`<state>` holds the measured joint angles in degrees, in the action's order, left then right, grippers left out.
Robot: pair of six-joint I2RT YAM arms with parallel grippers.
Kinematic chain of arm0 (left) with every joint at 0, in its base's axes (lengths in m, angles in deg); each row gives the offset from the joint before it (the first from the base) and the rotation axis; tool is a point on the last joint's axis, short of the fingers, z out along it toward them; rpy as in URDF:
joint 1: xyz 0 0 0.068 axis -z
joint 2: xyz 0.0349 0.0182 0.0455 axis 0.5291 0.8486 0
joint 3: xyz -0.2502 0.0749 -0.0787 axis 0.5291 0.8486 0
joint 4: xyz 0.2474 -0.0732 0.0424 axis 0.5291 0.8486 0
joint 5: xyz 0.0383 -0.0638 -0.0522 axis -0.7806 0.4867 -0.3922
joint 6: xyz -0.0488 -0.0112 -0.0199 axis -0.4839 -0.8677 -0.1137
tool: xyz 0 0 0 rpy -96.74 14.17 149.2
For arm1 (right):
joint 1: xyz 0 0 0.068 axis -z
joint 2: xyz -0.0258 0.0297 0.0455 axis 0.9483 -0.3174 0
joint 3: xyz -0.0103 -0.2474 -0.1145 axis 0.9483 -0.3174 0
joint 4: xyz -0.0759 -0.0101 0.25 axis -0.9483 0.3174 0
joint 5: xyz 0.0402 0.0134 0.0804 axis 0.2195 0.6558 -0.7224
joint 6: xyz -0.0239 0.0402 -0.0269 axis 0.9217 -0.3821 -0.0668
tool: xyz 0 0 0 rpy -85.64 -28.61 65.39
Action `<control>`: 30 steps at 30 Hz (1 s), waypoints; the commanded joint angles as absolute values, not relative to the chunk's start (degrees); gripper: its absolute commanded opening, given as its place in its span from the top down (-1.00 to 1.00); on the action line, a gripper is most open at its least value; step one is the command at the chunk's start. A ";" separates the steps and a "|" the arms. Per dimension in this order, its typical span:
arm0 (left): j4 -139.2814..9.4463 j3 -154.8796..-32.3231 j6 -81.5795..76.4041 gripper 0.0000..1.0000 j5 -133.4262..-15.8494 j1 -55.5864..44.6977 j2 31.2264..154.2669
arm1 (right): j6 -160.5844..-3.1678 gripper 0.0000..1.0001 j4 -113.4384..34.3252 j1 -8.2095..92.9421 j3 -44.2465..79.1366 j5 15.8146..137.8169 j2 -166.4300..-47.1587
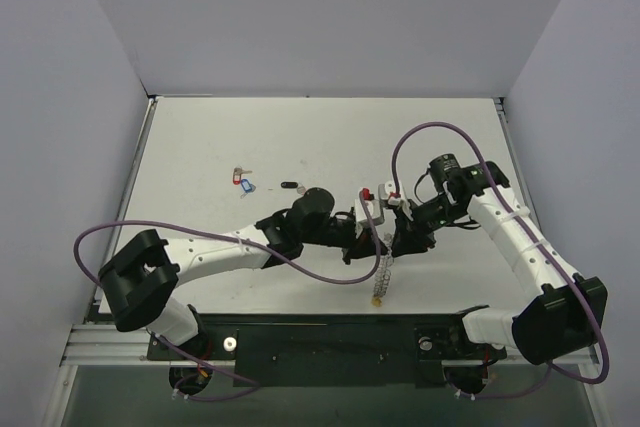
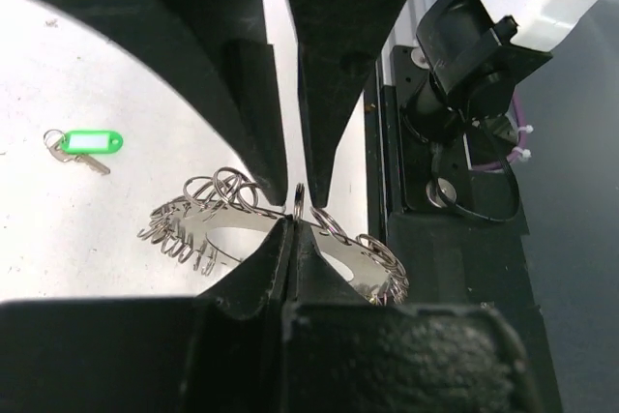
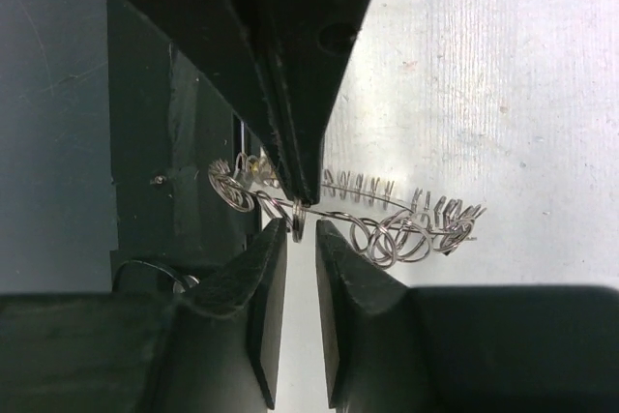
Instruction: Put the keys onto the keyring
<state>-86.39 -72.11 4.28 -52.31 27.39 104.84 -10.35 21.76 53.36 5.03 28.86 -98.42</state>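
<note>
The left gripper point(image 2: 290, 231) is pinching one loop of the keyring point(image 2: 193, 224), whose long axis is running toward the near edge of the table point(image 1: 300, 137). The right gripper point(image 3: 300, 239) is meeting it tip to tip, jaws narrowly parted around that loop. Loose keys point(image 1: 241, 179) are lying well apart, on the left gripper's side. No writing is showing legibly.

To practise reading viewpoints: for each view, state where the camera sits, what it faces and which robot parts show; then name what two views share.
Top external: above and behind the arms, looking down on the table; both show whole, left gripper and right gripper meeting at the keyring.
Left wrist: on the left arm, facing the keyring; own shut fingers below, right gripper's tips above.
Right wrist: on the right arm, facing the keyring; own fingers below, slightly apart.
Shared: both wrist views show the keyring between the two grippers.
</note>
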 commanded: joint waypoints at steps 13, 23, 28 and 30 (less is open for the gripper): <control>-49.72 -90.86 13.56 1.00 -55.21 27.82 103.82 | -7.92 0.07 23.13 59.45 2.99 15.83 -95.85; -54.55 -89.20 10.75 1.00 -53.98 27.82 102.60 | 0.52 0.02 22.95 61.12 -1.15 8.62 -96.55; -56.04 -89.02 9.78 1.00 -53.28 27.82 102.51 | 1.58 0.08 22.87 61.30 -1.94 6.59 -96.81; -56.83 -88.93 9.34 1.00 -53.11 27.82 102.51 | 1.49 0.13 22.95 61.21 -1.85 6.32 -97.17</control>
<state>-51.04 -88.11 10.69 -55.22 27.61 104.41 -1.15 21.39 61.01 -1.52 11.57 -96.85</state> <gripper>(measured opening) 0.015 0.450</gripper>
